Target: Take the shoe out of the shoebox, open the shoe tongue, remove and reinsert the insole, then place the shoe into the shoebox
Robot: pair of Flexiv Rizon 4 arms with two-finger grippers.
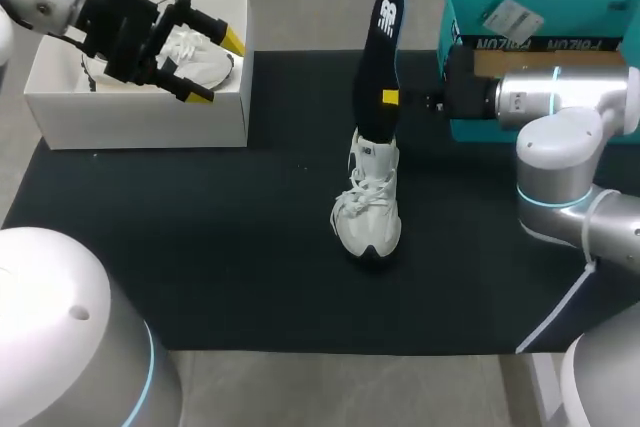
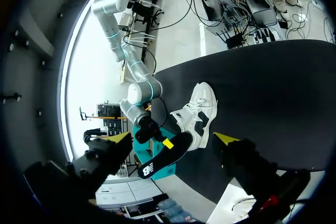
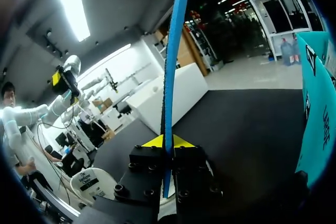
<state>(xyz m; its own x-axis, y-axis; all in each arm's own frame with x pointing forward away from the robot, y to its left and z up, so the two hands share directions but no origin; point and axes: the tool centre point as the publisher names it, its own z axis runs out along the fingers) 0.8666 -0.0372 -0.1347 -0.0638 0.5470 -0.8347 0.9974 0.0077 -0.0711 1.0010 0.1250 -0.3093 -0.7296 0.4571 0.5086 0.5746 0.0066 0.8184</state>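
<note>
Although the black-topped desk (image 1: pixel 200 247) carries two boxes, the work sits between them. An open teal cardboard shoebox (image 1: pixel 590 7) stands at the far right corner. A white cardboard box (image 1: pixel 140 112) at the far left corner holds a second white shoe (image 1: pixel 195 57).

Near the middle of the desk stands the white lace-up sneaker (image 1: pixel 368 212), upright on its sole. Its toe points to the near edge and its heel to the far edge. Rising from its collar is the dark foam insole with a blue edge (image 1: pixel 380 57). Its long axis is close to vertical, with the printed end uppermost and the lower end dipping into the shoe's opening.

The right gripper (image 1: pixel 392 97) reaches in from the right edge and pinches the insole about midway up, with both yellow tips closed flat against its faces. The left gripper (image 1: pixel 215 67) hangs over the white box with its fingers spread wide and nothing between them.

The shoe lies directly beneath the held insole, and the right arm is by far the nearer. Reinsertion probably turns on pushing the insole down and toward the toe, along the shoe's far-to-near axis. Nothing steadies the sneaker, so it may tip or slide.
</note>
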